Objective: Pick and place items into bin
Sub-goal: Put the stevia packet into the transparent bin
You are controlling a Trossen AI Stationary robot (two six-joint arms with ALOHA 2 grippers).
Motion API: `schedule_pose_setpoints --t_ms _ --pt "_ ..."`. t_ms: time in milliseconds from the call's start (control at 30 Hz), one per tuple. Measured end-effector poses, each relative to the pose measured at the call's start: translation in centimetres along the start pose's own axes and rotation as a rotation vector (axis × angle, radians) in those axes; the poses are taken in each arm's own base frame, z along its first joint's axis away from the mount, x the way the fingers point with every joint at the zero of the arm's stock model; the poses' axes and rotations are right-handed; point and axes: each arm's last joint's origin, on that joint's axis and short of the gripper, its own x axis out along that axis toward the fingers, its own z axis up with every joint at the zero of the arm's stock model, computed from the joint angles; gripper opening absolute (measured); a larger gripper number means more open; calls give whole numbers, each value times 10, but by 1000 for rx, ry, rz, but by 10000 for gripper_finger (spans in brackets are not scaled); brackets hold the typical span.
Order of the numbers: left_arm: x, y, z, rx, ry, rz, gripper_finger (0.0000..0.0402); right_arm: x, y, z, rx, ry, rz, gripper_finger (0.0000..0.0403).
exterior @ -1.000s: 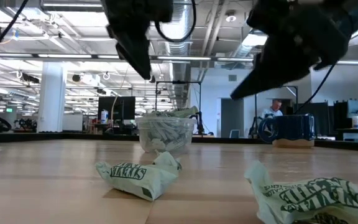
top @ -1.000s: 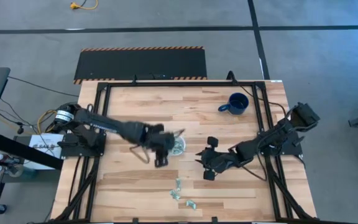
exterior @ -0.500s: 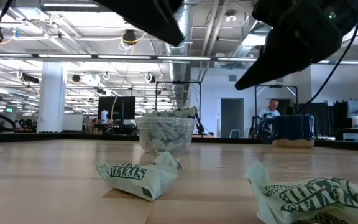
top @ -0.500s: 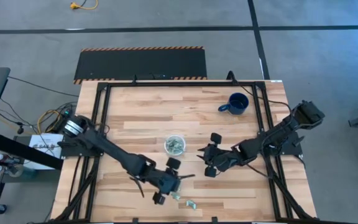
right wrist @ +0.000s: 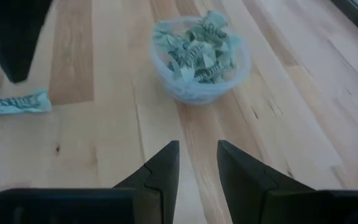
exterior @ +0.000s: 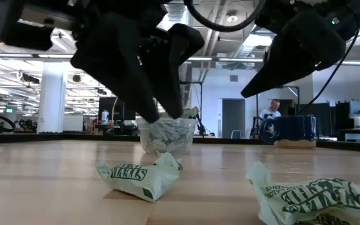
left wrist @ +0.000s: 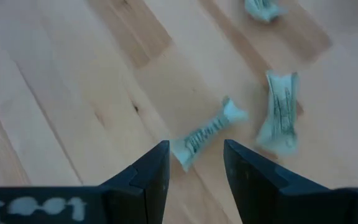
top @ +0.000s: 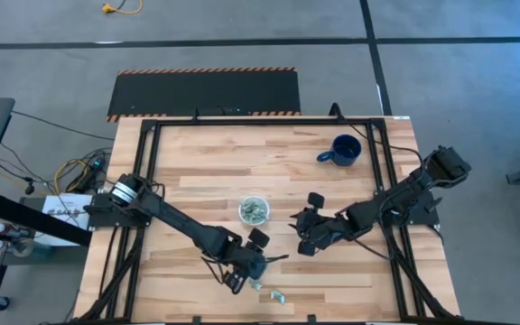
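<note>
The left gripper [top: 253, 268] hangs low over the near middle of the wooden table [top: 197, 162], just above the loose wrappers. In the left wrist view its two dark fingers [left wrist: 151, 171] stand parted with a clear gap between them and nothing held; one twisted green-and-white wrapper [left wrist: 207, 132] lies on the wood just past the fingertips, roughly in line with the gap, a second wrapper [left wrist: 279, 114] lies flatter just beside it, and a third wrapper [left wrist: 263, 9] lies farther off at the edge of that view. From above, one wrapper shows at the gripper's tip and another lies a little nearer the table's front edge, to the right of it. In the low view two crumpled pieces sit on the near table surface, with the left arm's dark body hanging over the left one.

The clear plastic cup [top: 254, 210] stands upright near the table's centre, farther back than the loose wrappers, already holding a heap of green-and-white pieces. The right gripper [top: 307, 230] waits to the right of the cup, raised off the table and pointed toward it; its fingers [right wrist: 160, 171] are slightly apart and empty. A dark blue mug [top: 342, 150] stands at the far right of the table, well apart from the rest.
</note>
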Motion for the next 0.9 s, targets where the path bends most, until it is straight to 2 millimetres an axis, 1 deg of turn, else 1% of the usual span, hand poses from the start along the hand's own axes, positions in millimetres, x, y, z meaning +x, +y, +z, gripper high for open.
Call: schedule_pose_setpoints --t_ms 67,267,400,467,533,600,733,900 --pt "0 -1 -2 31 25 -7 142 0 -1 -1 4 11 -7 102" --pt "0 0 -1 121 14 -6 142 0 -2 -2 16 13 -37 102" --pt "11 -2 -4 142 32 -17 142 -1 -5 -6 27 32 -90 102" --pt "18 -3 -2 150 22 -31 142 -1 -5 -7 42 44 -99 102" --pt "24 -4 -3 170 52 -42 142 -1 -5 -8 44 49 -103 102" --pt "26 -4 -3 191 70 -36 142 -3 -4 -8 43 46 -99 102" --pt "23 0 3 185 45 -31 142 -5 -1 -9 38 37 -104 102" --pt "28 2 0 180 55 -35 142 -5 0 -10 49 39 -104 102"
